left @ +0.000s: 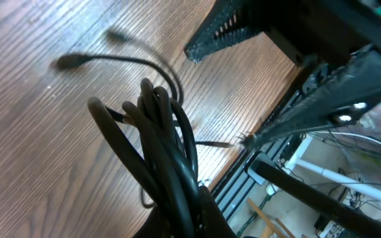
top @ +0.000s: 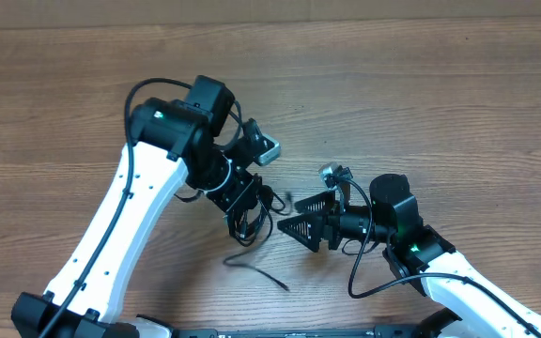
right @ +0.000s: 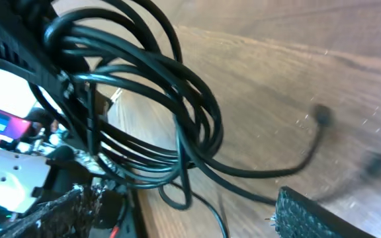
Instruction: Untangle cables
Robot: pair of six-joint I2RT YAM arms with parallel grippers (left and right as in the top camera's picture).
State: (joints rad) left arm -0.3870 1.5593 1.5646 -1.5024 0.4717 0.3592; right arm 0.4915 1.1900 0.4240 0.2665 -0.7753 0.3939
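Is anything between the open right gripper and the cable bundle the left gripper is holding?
Nothing visible does. The right gripper faces the cables directly, with only bare tabletop in the gap. The left gripper clamps them from the opposite side.

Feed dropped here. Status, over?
Left pincer shut on cables. Right pincer open, close beside them. Cables tangled, ends dangling above table. Nothing in the way.

Thin black cables [top: 249, 222], one looped bundle, seemingly lifted, plug ends trailing
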